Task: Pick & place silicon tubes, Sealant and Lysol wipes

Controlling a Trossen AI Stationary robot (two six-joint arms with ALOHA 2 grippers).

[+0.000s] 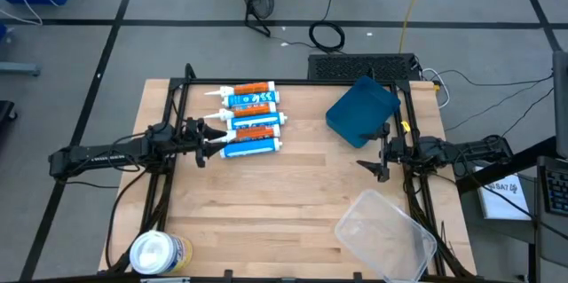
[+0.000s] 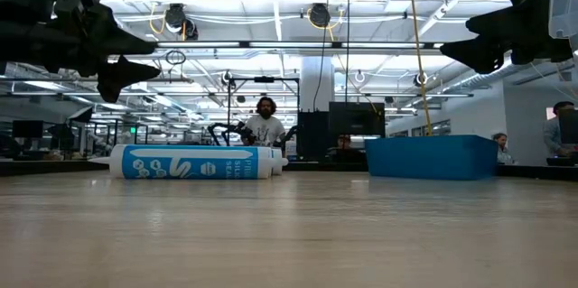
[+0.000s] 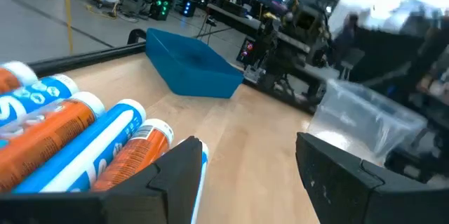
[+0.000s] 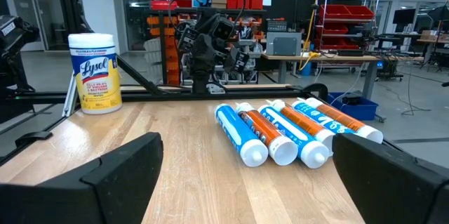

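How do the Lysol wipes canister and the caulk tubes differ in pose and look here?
The Lysol wipes canister stands upright, alone at a table corner; the caulk tubes lie flat, side by side. The canister is stout and yellow with a white lid; the tubes are slimmer, blue or orange. Both are cylindrical, and neither is gripped.

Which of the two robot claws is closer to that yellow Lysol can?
Left. The left gripper sits up the table's same side from the Lysol wipes; the right gripper is across the table.
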